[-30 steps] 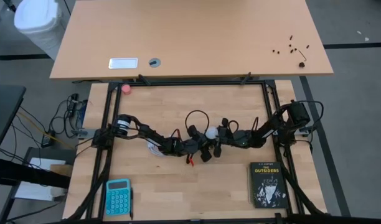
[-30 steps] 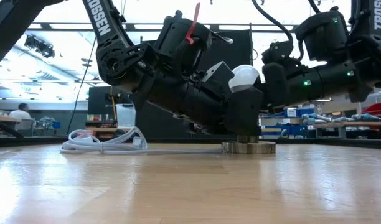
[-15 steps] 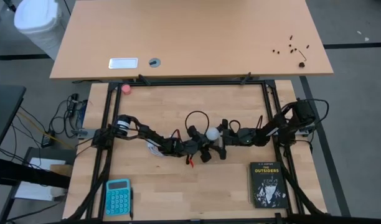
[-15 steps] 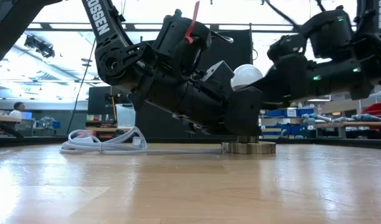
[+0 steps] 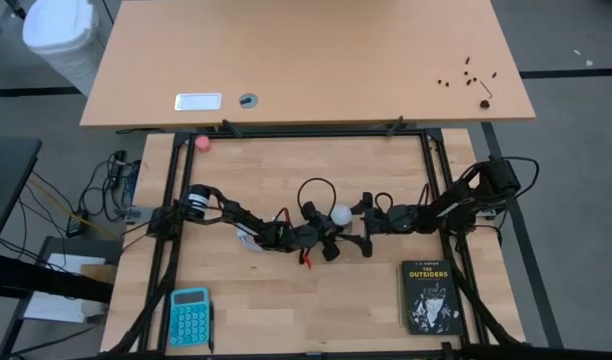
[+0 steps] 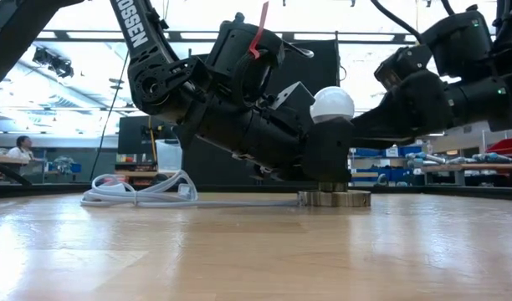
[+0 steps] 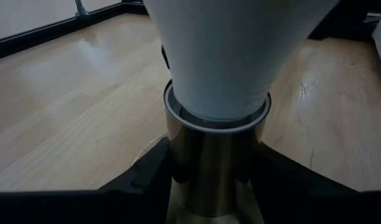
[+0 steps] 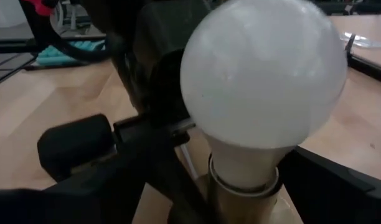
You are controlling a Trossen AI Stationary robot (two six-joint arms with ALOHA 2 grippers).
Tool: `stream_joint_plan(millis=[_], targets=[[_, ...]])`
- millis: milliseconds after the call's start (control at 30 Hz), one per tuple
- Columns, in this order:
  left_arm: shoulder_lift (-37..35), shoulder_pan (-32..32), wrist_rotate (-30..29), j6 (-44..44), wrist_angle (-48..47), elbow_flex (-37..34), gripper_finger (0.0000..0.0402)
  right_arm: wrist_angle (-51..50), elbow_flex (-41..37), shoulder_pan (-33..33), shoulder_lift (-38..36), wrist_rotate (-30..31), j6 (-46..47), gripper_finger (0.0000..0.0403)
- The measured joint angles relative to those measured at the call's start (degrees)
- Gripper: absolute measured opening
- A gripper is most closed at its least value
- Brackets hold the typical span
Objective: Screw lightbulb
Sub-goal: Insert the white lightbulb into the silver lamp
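Note:
The white lightbulb (image 5: 341, 214) stands upright in a metal socket (image 7: 215, 149), whose round base (image 6: 333, 198) rests on the table. My left gripper (image 7: 215, 186) reaches in from the table's left, slanting slightly down, and is shut on the socket under the bulb (image 6: 332, 104). My right gripper (image 5: 365, 228) stands open just to the right of the bulb, clear of it. In the right wrist view the globe (image 8: 265, 81) fills only part of the picture. My left gripper pinches the socket's metal neck (image 7: 212, 163), just below the bulb's taper, one finger (image 7: 150, 177) on each side. It comes from the table's left, slanting a little downward. The socket stands upright with its base disc on the table.
The socket's white cord (image 6: 139, 194) lies looped on the table to the left. A black book (image 5: 429, 295) lies near the right front, a blue calculator (image 5: 189, 315) at the left front, a pink ball (image 5: 202, 142) at the far left. Black frame rails (image 5: 434, 170) border the table.
My right gripper has opened, let go of the bulb's globe and drawn back toward the table's right edge. The bulb stays upright in the socket.

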Motion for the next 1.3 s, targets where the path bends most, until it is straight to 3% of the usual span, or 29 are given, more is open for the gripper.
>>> stream_joint_plan(millis=[433, 800, 1000, 1300], targets=[[0.0, -0.2, 0.9, 0.3, -0.1, 0.0, 0.0184, -1.2, -0.9, 3.0, -0.4, 1.1, 3.5, 0.0339], [0.0, 0.0, 1.2, 0.0, 0.0, 0.0, 0.0184, -2.6, -9.6, 2.8, -10.3, 2.4, 4.3, 0.0327], [0.0, 0.0, 1.4, 0.0, 0.0, 0.0, 0.0184, -2.5, -8.7, 1.4, -11.4, 2.9, 2.3, 0.0318], [0.0, 0.0, 2.6, 0.1, 0.1, 0.0, 0.0184, -2.3, -1.1, -3.5, -2.3, -7.8, -1.1, 0.0302]])
